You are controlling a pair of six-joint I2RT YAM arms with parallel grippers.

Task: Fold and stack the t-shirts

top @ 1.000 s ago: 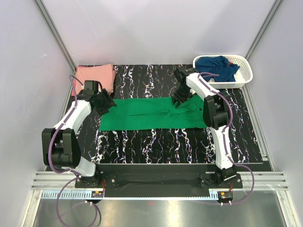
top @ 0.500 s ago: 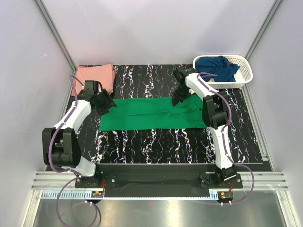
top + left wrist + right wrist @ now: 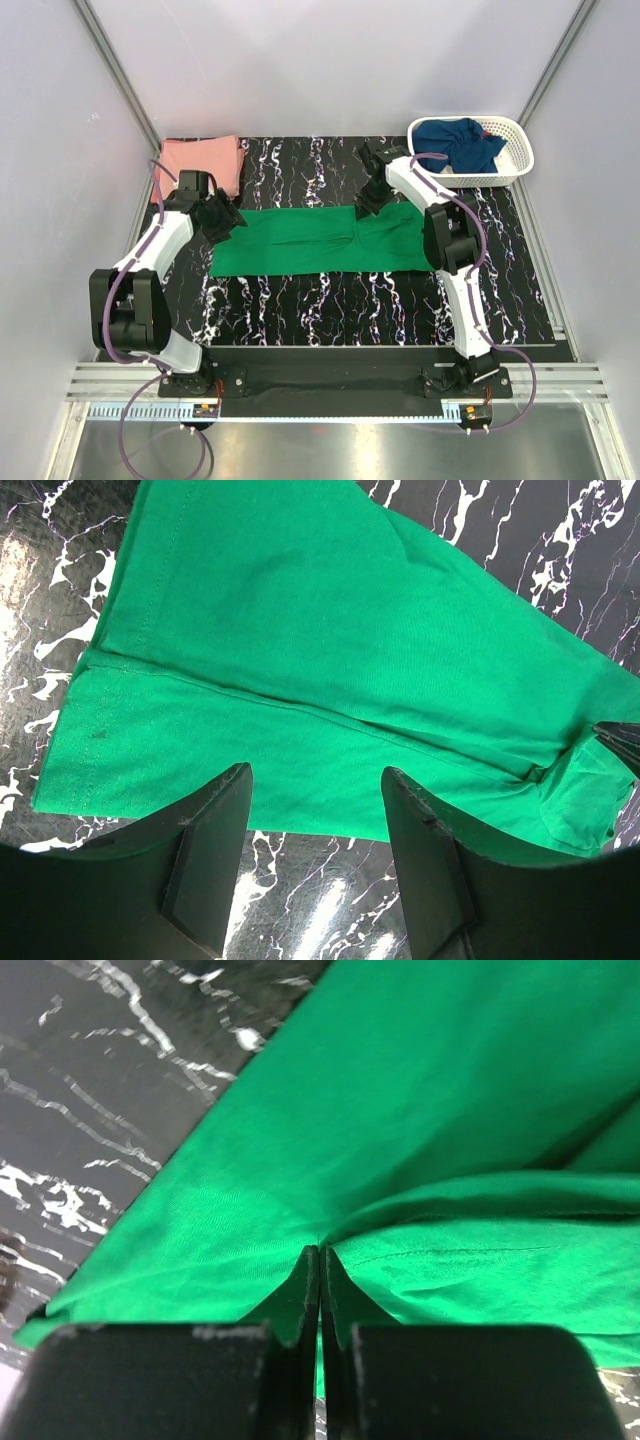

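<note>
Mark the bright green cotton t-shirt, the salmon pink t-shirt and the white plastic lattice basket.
bright green cotton t-shirt (image 3: 300,240), top external view, middle of the spread cloth.
salmon pink t-shirt (image 3: 205,160), top external view, centre of its top.
white plastic lattice basket (image 3: 495,180), top external view, near wall.

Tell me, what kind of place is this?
Likely a robot lab booth: blank walls box in a marbled table, left arm and right arm bolted at its edge, a green shirt between them.

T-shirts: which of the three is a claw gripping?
The green t-shirt, spread mid-table: the right claw is shut on its far edge. The pink t-shirt lies folded far left; the navy t-shirt is in the basket.
</note>
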